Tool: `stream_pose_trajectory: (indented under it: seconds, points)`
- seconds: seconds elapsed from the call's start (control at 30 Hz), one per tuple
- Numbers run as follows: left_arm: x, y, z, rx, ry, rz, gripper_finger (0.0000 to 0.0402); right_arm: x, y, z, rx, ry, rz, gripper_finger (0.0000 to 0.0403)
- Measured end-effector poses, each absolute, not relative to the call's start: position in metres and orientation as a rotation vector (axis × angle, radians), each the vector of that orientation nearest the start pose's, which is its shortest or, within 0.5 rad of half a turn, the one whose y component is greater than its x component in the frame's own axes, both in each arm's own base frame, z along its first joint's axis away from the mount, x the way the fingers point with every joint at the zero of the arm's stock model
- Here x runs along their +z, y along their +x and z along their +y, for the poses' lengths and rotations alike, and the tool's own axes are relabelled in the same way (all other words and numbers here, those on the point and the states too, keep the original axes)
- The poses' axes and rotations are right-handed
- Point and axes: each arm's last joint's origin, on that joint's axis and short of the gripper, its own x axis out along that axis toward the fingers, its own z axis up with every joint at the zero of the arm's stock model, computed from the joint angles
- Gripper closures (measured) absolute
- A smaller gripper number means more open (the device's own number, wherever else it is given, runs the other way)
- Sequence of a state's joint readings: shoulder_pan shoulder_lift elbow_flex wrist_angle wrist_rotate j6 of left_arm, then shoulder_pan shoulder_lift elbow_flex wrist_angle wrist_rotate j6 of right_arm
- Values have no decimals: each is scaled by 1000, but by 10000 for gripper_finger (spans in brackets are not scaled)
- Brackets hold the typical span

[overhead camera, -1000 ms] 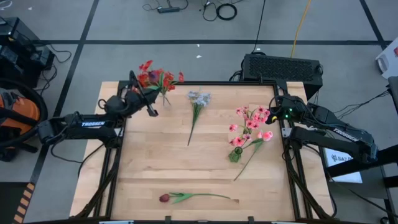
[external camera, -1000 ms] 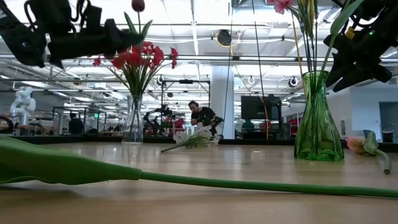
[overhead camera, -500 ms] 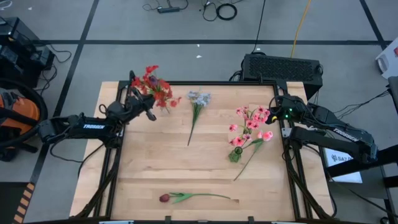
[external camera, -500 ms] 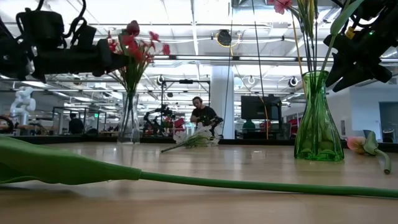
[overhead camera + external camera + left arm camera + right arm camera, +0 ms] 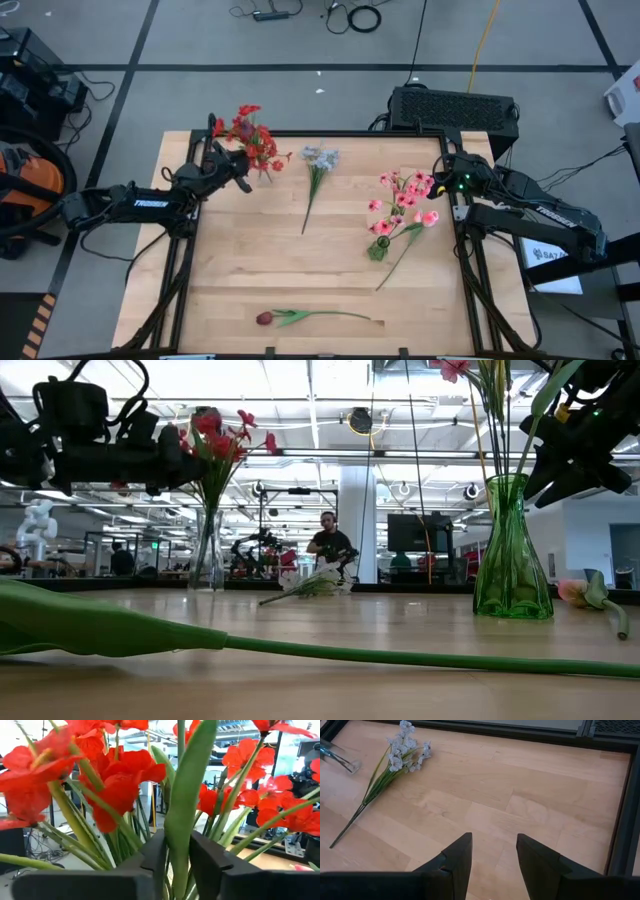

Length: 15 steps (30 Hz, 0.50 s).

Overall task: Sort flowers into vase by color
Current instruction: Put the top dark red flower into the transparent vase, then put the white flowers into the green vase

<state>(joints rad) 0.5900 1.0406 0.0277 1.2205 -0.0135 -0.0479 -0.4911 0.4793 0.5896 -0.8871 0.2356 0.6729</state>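
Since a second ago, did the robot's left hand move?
Yes. In the low view the left gripper came down, beside the red flowers in their vase.

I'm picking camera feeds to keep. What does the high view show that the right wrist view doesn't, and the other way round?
Only the high view shows the red flowers at the left hand, the pink flowers in the green vase, and the dark red tulip. Only the right wrist view shows the right hand standing open. Both show the pale bunch lying on the table.
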Motion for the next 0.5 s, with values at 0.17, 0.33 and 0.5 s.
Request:
stream_pose_trajectory:
  seconds: [0.17, 0.33, 0.5]
  points:
    - [175, 134, 90, 596, 13, -217, 262, 245, 77, -49, -939, 731, 517, 255]
    - [182, 137, 92, 587, -32, -255, 229, 245, 77, -49, -939, 731, 518, 255]
    - [185, 142, 96, 593, -58, -179, 226, 245, 77, -49, -938, 731, 518, 255]
